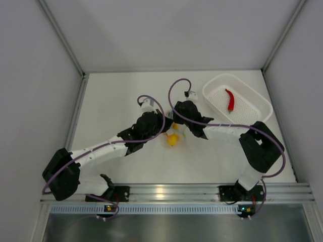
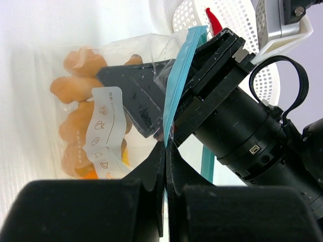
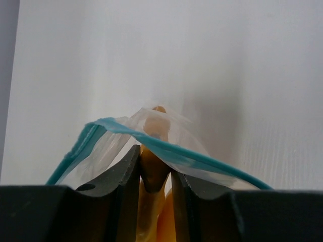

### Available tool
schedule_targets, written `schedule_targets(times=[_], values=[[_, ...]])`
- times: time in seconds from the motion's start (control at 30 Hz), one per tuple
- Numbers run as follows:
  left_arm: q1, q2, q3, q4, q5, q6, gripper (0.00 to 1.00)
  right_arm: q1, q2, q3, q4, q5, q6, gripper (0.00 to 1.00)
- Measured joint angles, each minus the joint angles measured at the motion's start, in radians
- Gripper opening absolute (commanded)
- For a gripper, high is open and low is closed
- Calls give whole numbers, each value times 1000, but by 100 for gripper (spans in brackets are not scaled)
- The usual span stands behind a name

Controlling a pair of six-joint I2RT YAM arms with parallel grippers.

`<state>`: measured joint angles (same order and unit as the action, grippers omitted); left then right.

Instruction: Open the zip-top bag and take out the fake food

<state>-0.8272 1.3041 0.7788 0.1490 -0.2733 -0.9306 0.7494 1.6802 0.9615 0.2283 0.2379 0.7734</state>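
The zip-top bag (image 2: 121,70) hangs open between my two grippers at the table's middle (image 1: 175,132). My left gripper (image 2: 165,147) is shut on its light blue zip strip (image 2: 177,75). My right gripper (image 3: 155,157) reaches into the bag's mouth and is shut on the orange lumpy chunk (image 3: 154,169); its black finger (image 2: 136,93) shows through the plastic in the left wrist view. More of the orange chunk (image 2: 75,88) fills the bag, with a yellow-orange piece (image 1: 172,140) at the bottom. The red chili pepper (image 1: 230,99) lies in the white basket (image 1: 257,103).
The white perforated basket stands at the back right, just behind the right arm's wrist; it also shows in the left wrist view (image 2: 237,20). Grey walls enclose the table on three sides. The arms' cables (image 1: 174,88) loop above the wrists.
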Motion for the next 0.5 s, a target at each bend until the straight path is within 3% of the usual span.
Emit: schedule_targets(times=[0.13,0.33,0.5], values=[[0,-2,9,-3,21,30,0,0,-25,-6,-31,5,-39,0],[53,-3,21,-72,-123,121,0,51,-78,-3,-149,-4,-83,0],[51,-23,22,-103,-158,159,0,60,-80,-1,-199,-10,-82,0]])
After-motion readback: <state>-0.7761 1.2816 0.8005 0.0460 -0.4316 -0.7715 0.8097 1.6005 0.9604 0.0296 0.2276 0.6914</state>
